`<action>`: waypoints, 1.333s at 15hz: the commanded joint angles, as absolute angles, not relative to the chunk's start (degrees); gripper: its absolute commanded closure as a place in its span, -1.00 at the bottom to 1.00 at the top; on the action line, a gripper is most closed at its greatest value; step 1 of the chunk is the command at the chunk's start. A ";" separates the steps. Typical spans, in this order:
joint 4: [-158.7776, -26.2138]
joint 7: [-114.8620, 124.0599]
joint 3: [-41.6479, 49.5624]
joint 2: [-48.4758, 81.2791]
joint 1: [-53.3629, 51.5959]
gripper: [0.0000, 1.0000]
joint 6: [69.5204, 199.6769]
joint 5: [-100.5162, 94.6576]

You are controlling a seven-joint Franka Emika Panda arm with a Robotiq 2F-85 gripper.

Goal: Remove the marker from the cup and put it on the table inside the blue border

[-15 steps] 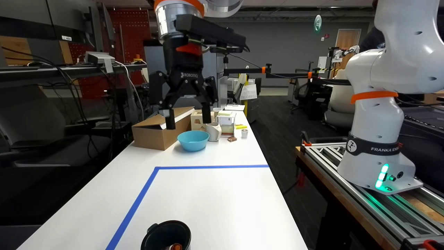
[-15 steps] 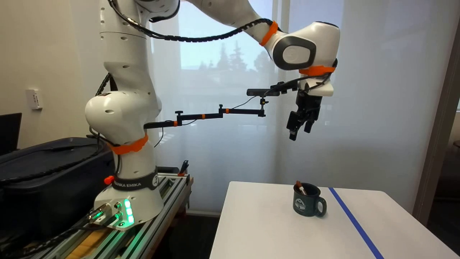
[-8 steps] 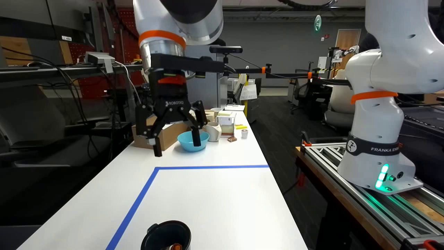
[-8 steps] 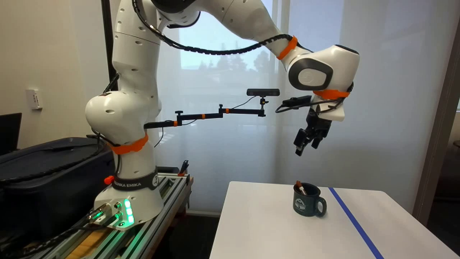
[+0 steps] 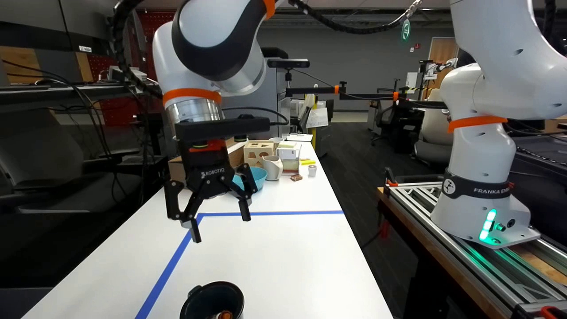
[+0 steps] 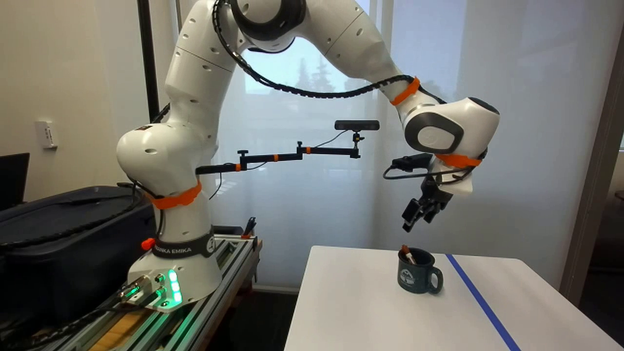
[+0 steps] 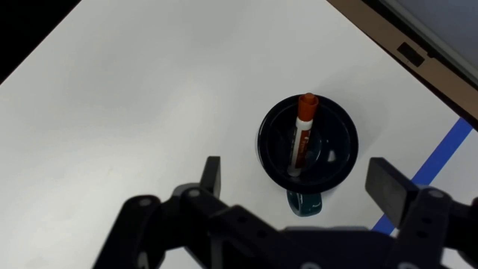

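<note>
A dark green mug, the cup, stands upright on the white table [image 5: 283,270]. It shows in both exterior views [image 5: 212,291] [image 6: 413,280] and in the wrist view [image 7: 338,127]. A white marker with an orange-brown cap leans inside it, cap end up at the rim [image 7: 304,129] [image 6: 407,252] [image 5: 225,314]. The blue border tape [image 5: 177,254] [image 6: 480,300] [image 7: 440,157] runs beside the mug. My gripper [image 5: 220,227] [image 6: 418,222] is open and empty, tilted, above the mug and touching nothing. In the wrist view its fingers [image 7: 297,177] stand wide either side of the mug.
A blue bowl [image 5: 259,177], a cardboard box [image 5: 176,170], a wooden shape box [image 5: 257,150] and a white mug [image 5: 272,167] stand at the table's far end in an exterior view. The table edge cuts the wrist view's top right corner.
My gripper has come down steadily toward the mug and table and has tilted more. It stays open. The mug and marker have not moved.
</note>
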State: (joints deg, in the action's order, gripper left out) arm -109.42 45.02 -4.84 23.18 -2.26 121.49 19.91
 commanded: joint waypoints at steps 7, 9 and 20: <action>-100.80 44.29 -4.50 33.15 -5.32 -1.00 122.52 22.92; -99.63 44.29 -4.36 34.89 -5.66 -1.00 122.91 22.65; -92.94 42.68 -4.87 43.59 -5.76 -1.00 125.34 23.07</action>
State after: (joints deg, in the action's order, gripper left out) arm -95.60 43.62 -4.97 41.09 -5.12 124.78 21.63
